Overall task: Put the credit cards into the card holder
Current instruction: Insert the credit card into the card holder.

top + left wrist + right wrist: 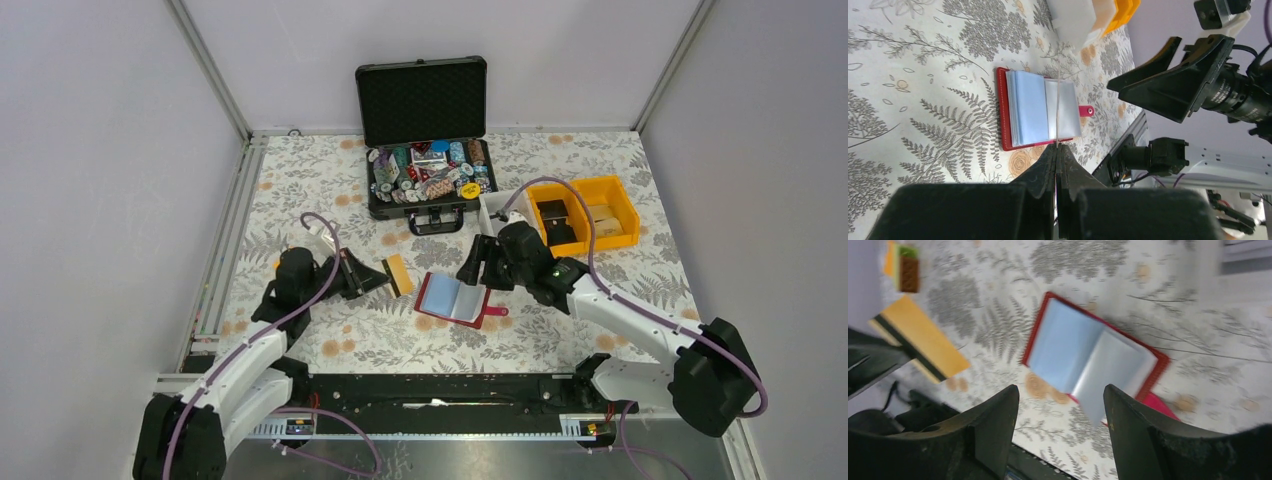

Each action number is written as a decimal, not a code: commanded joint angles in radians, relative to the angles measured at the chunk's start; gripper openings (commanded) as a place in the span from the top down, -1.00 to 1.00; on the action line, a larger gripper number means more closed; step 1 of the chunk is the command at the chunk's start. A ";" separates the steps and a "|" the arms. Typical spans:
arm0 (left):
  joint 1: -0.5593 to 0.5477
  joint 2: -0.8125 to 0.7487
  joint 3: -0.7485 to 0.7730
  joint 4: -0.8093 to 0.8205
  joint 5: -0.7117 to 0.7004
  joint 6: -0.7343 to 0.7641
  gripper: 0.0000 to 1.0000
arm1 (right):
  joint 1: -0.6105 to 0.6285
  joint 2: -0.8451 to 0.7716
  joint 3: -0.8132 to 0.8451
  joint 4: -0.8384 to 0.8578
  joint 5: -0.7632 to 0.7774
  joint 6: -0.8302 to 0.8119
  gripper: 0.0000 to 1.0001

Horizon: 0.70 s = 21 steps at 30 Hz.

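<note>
The dark red card holder [455, 297] lies open on the floral table, showing pale blue and grey-white inner leaves; I cannot tell cards from sleeves there. My left gripper [385, 278] is shut on a tan-gold credit card [399, 274] with a dark stripe, held on edge just left of the holder. In the left wrist view the card [1059, 105] shows edge-on as a thin line above the closed gripper [1057, 147], in front of the holder [1028, 110]. My right gripper [1060, 405] is open and empty, raised above the table by the holder's [1068, 340] far right side. The card [923, 340] also shows there.
An open black case [425, 175] full of poker chips stands behind the holder. Yellow bins [600, 205] and a white bin [493, 208] stand at the back right. A black rail [430, 390] runs along the near table edge. An aluminium frame borders the left side.
</note>
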 commanded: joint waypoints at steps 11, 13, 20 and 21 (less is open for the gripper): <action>-0.112 0.109 0.038 0.300 0.225 -0.028 1.00 | 0.000 0.056 -0.145 0.590 -0.574 0.048 -0.45; -0.122 0.110 0.038 0.334 0.242 -0.040 1.00 | 0.000 0.064 -0.152 0.592 -0.579 0.050 -0.45; -0.147 0.119 0.048 0.348 0.254 -0.041 1.00 | 0.001 0.069 -0.163 0.625 -0.632 0.057 -0.41; -0.154 0.124 0.051 0.349 0.257 -0.040 1.00 | 0.001 0.070 -0.163 0.636 -0.647 0.060 -0.40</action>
